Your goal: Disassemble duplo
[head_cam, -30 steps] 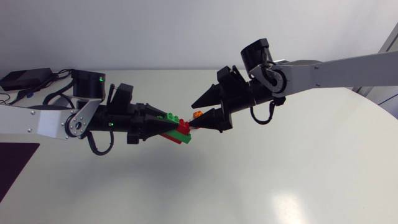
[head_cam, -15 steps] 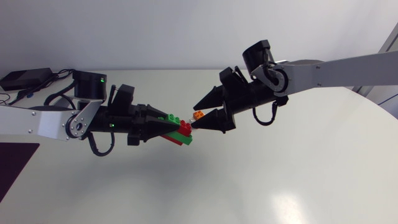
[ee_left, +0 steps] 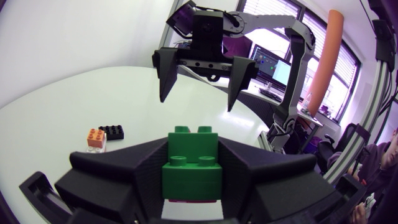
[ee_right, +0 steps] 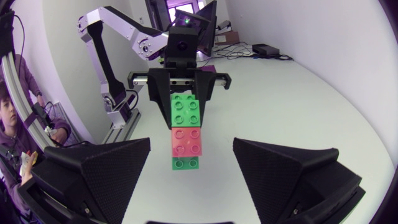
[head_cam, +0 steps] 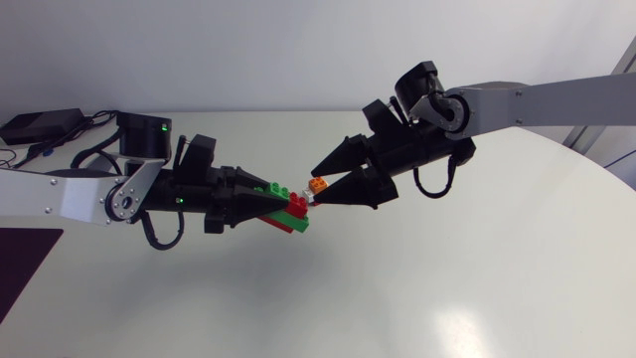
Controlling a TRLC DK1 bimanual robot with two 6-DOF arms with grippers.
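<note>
Above the middle of the counter (head_cam: 447,288), the left pincer (head_cam: 266,202) holds a green and red duplo stack (head_cam: 290,211) tight, and the right pincer (head_cam: 315,183) hangs wide open just right of it, while an orange brick (ee_left: 96,137) and a black brick (ee_left: 114,131) lie on the counter.

Duplo stack (ee_right: 186,142) looks smooth glossy plastic; the table (head_cam: 477,278), perhaps laminate, shines softly.
</note>
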